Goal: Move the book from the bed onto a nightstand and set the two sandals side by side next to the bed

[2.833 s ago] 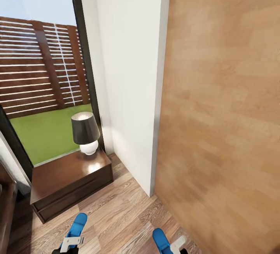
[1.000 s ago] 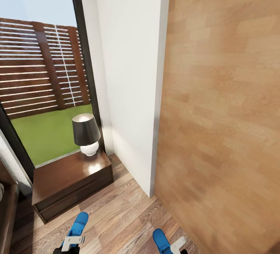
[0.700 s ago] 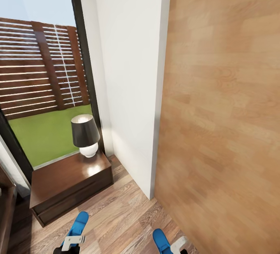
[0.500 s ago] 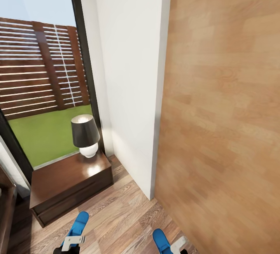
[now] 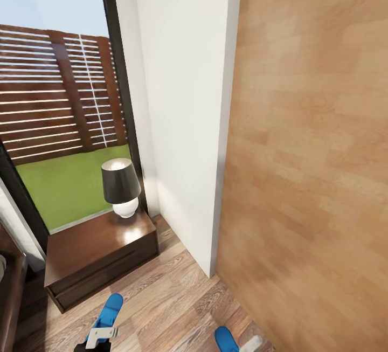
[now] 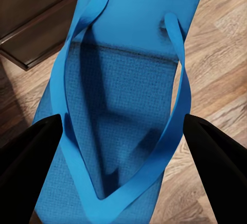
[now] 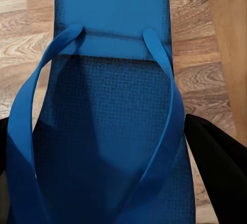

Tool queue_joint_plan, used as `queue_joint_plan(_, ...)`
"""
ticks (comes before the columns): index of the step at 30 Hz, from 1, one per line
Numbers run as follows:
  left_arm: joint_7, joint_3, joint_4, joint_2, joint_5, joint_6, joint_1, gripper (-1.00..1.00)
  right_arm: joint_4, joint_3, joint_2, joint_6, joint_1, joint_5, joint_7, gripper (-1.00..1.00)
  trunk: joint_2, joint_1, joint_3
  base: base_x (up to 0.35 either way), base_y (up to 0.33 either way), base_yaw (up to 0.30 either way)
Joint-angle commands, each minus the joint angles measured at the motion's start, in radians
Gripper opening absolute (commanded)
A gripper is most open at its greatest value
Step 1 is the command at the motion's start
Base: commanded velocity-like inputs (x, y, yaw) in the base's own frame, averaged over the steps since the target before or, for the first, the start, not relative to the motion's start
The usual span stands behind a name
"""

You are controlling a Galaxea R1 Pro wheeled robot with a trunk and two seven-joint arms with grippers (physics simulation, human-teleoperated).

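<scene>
Each gripper holds one blue sandal. The left gripper [image 5: 101, 335] is closed on the left sandal [image 5: 108, 310], whose heel juts forward above the wood floor [image 5: 167, 292] just in front of the nightstand [image 5: 97, 255]. The right gripper [image 5: 253, 344] grips the right sandal [image 5: 225, 338] near the brown wooden door [image 5: 312, 168]. A black-shaded lamp [image 5: 120, 186] stands on the nightstand by the window [image 5: 64, 125]. In the wrist views, dark fingers [image 6: 28, 152] flank each sandal's straps [image 7: 154, 147].
</scene>
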Motion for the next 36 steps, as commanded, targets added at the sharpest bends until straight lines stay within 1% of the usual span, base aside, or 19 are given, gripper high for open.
queue_joint_plan(1,0.004,-0.005,0.001,0.000,0.003,-0.003,-0.001,-1.00,0.003,-0.001,0.000,-0.004,-0.001,0.001,0.003,-1.00,-0.001,0.000,-0.002,0.000,0.000,0.003)
queue_joint_plan(19,0.003,-0.004,0.002,-0.003,0.002,-0.002,-0.001,-1.00,0.077,-0.001,0.001,-0.005,-0.001,0.001,0.002,-1.00,-0.001,0.000,-0.002,0.000,0.000,0.000)
queue_joint_plan(27,0.002,-0.004,0.002,-0.002,0.002,-0.002,-0.001,-1.00,0.084,-0.001,0.002,-0.005,-0.001,0.001,0.002,-1.00,-0.001,0.000,-0.002,0.006,0.000,0.000)
queue_joint_plan(36,0.002,-0.004,0.002,-0.001,0.002,-0.002,-0.001,-1.00,0.086,0.000,0.002,-0.004,-0.001,0.001,0.002,-1.00,-0.001,0.000,-0.002,0.172,0.000,0.000)
